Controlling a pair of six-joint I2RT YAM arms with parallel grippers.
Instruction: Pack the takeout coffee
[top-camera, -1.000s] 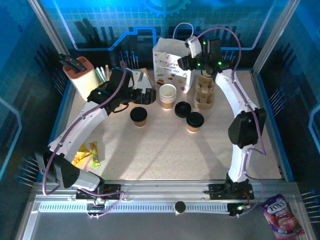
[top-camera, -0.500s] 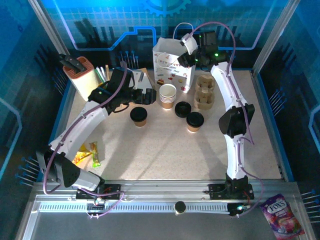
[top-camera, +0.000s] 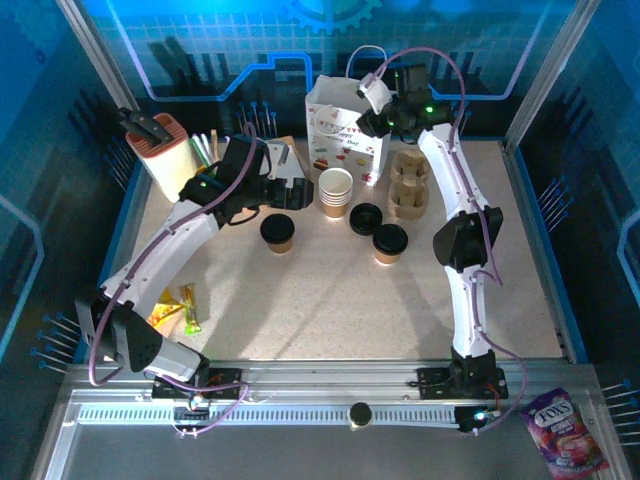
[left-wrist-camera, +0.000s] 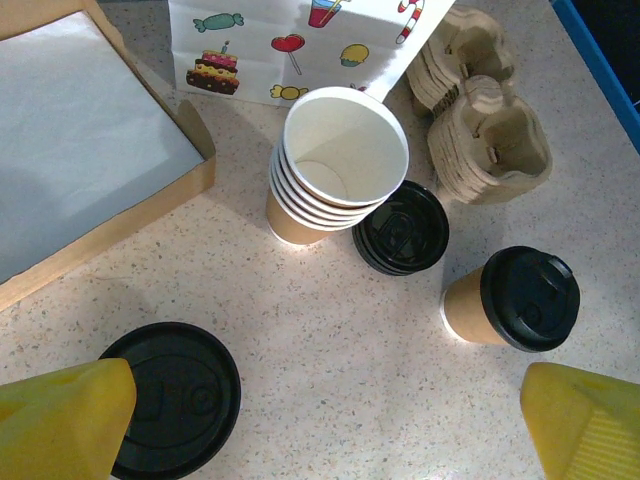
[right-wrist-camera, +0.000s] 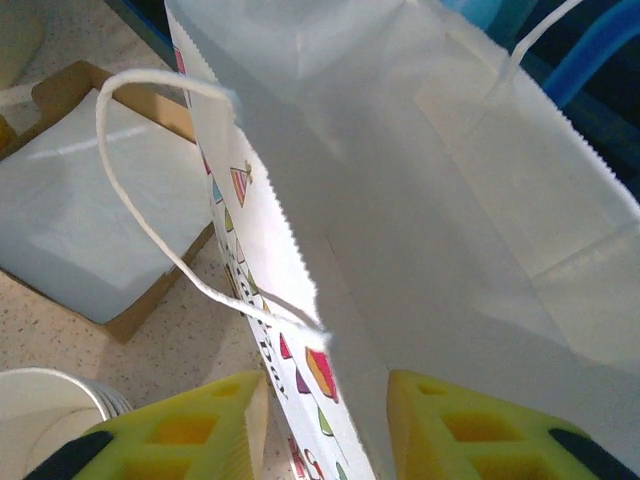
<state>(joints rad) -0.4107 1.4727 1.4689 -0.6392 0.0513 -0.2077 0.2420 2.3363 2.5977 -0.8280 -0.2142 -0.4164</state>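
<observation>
Right end effector (right-wrist-camera: 326, 398) nearer bag (right-wrist-camera: 450, 200) rim, takeout coffee (top-camera: 390, 243) well apart.

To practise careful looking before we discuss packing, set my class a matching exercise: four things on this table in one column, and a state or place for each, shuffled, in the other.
Things
1. stack of paper cups
2. single coffee cup
3. paper bag
4. cup carriers

States or places
A. beige moulded pulp, right of the bag
B. open, white inside showing
C. closed by a black lid
D. printed with sweets, right gripper at its mouth

Pairs: 1-B, 2-C, 3-D, 4-A
</observation>
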